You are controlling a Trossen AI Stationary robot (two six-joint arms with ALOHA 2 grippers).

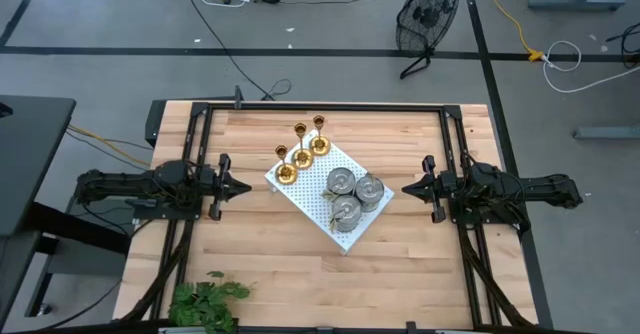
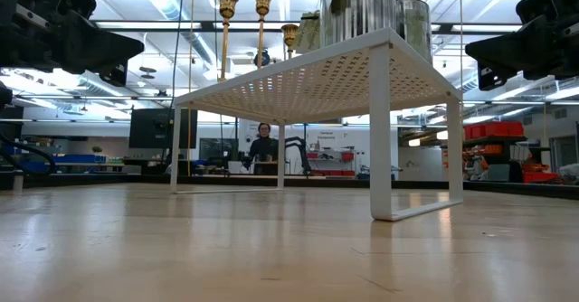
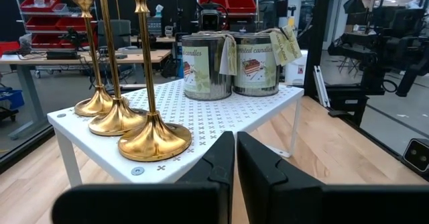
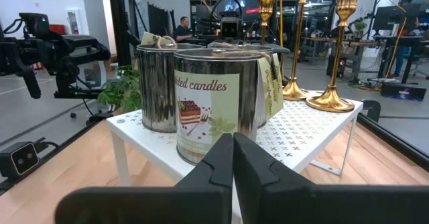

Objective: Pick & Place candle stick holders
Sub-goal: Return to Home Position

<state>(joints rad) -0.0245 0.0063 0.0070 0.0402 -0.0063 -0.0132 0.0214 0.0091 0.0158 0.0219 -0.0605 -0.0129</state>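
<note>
Brass holders (image 1: 300, 157) and silver tins (image 1: 352, 194) are set on the white shelf (image 1: 300, 199). The left gripper (image 1: 243, 186) at nine o'clock and right gripper (image 1: 407, 187) at three are seen, apparently clenched.

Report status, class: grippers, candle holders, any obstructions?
Left gripper and right gripper shut, empty, either side of white shelf. Three brass holders, three candle tins upright on it. Nothing obstructing.

Robotics lab: workbenches (image 3: 40, 56), red bins (image 3: 40, 3).
</note>
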